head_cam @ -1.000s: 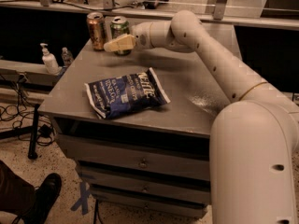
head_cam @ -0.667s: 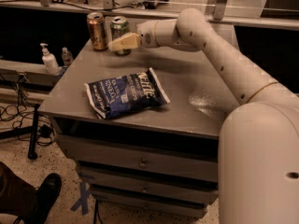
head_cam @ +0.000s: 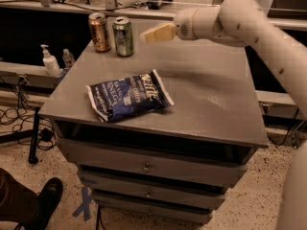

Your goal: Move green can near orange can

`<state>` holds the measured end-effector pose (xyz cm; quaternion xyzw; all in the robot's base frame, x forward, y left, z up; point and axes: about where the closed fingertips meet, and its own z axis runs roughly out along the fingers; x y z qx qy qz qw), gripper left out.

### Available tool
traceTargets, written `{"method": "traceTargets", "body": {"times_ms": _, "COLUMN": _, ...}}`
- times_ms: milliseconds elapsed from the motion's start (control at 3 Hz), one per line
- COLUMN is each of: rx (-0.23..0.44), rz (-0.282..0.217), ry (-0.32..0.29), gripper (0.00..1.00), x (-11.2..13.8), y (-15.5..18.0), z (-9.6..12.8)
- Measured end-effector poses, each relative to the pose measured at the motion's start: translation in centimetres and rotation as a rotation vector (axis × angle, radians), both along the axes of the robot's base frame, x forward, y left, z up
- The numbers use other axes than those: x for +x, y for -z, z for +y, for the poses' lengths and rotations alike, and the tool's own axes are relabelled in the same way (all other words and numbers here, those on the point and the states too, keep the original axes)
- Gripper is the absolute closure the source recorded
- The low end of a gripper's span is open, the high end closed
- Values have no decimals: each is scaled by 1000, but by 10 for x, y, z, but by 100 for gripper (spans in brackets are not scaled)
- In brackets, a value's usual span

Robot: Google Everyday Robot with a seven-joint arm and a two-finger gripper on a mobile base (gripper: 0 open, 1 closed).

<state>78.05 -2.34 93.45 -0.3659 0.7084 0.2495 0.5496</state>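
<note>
The green can stands upright at the back left of the grey table top. The orange can stands upright just to its left, a small gap between them. My gripper hangs above the table to the right of the green can, apart from it, with nothing in it. The arm reaches in from the right.
A blue chip bag lies flat near the table's front left. The table is a cabinet with drawers. A pump bottle and a small bottle stand on a lower ledge at left. A person's shoe is at bottom left.
My gripper was right beside the green can; it has drawn back to the right and away from it. The view has not shifted. Both cans stand as before.
</note>
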Motion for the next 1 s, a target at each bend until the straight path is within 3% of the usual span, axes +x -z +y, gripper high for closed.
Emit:
{"method": "traceTargets", "body": {"times_ms": 333, "rx": -38, "rz": -52, "ry": 106, "gripper": 0, "x": -23, "y": -28, "z": -53}}
{"method": "traceTargets", "body": {"times_ms": 667, "rx": -67, "rz": -116, "ry": 258, "gripper": 0, "x": -52, "y": -57, "z": -109}}
{"method": "traceTargets", "body": {"times_ms": 1000, "rx": -62, "rz": -137, "ry": 293, "gripper": 0, "x": -49, "y": -59, "z": -114}}
